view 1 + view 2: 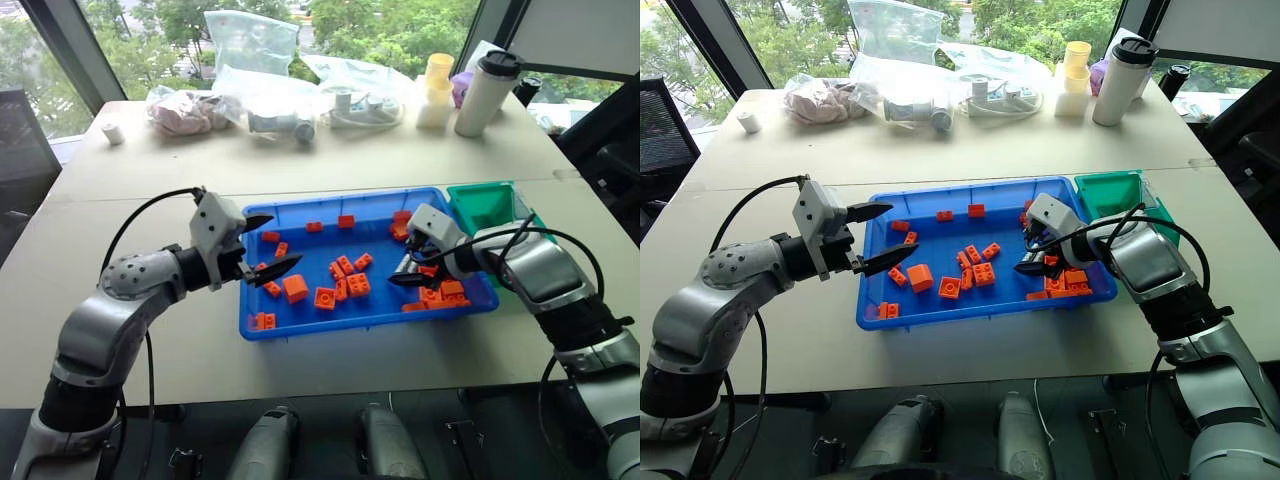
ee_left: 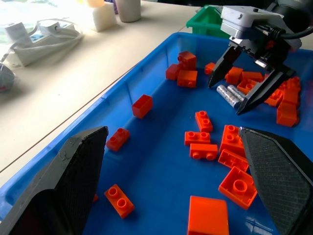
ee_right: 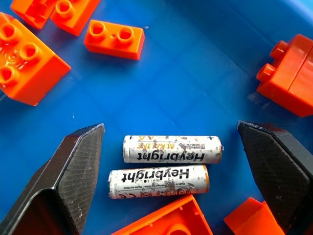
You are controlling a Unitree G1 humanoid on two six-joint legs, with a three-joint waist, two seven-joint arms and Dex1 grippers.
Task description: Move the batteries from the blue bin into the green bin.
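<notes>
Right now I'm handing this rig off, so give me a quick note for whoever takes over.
Right gripper: open, low inside the blue bin at its end nearest the green bin, fingers either side of two batteries lying flat, side by side among orange bricks. Nothing gripped yet.
Left gripper: open, empty, hovering over the opposite end of the blue bin.
Done: no battery visible in what shows of the green bin.
Left: close on a battery, lift it, carry it to the green bin, drop it; repeat for the other, then check under the bricks for more.
</notes>
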